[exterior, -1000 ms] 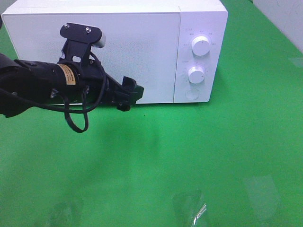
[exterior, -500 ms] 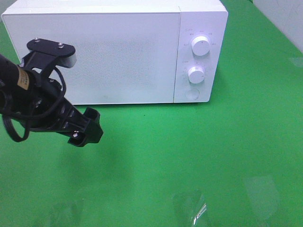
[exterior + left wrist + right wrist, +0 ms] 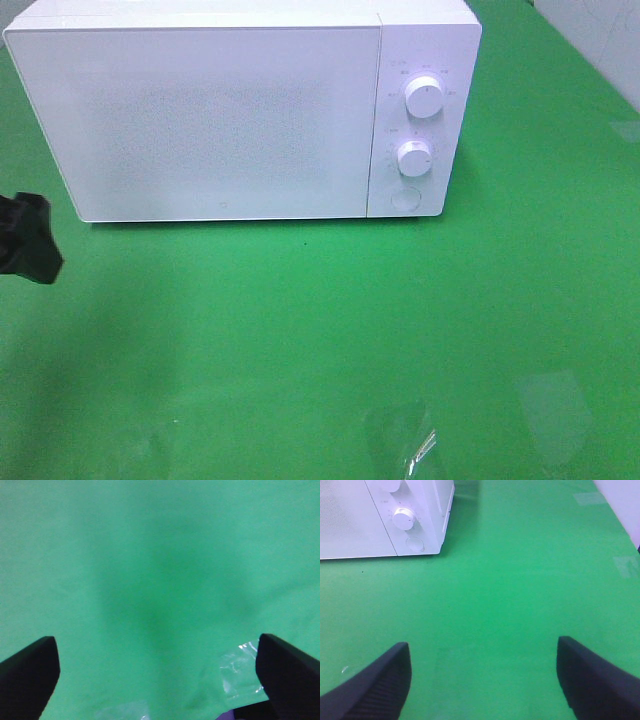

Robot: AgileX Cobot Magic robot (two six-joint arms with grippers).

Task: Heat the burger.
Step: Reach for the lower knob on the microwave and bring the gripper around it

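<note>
Microwave [image 3: 220, 120] door shut; burger visible in no view, perhaps inside. My left gripper [image 3: 159, 672] and right gripper [image 3: 482, 680] stand wide, holding nothing, above the green surface [image 3: 350, 330]. At the lower knob [image 3: 414, 158], I should centre the jaws squarely before turning.

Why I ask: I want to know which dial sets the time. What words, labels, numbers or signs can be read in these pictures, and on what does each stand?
No text can be read.
Small grey marks ring the upper knob and the lower knob on the microwave: too small and blurred to read.
No brand or number shows legibly anywhere else.
</note>
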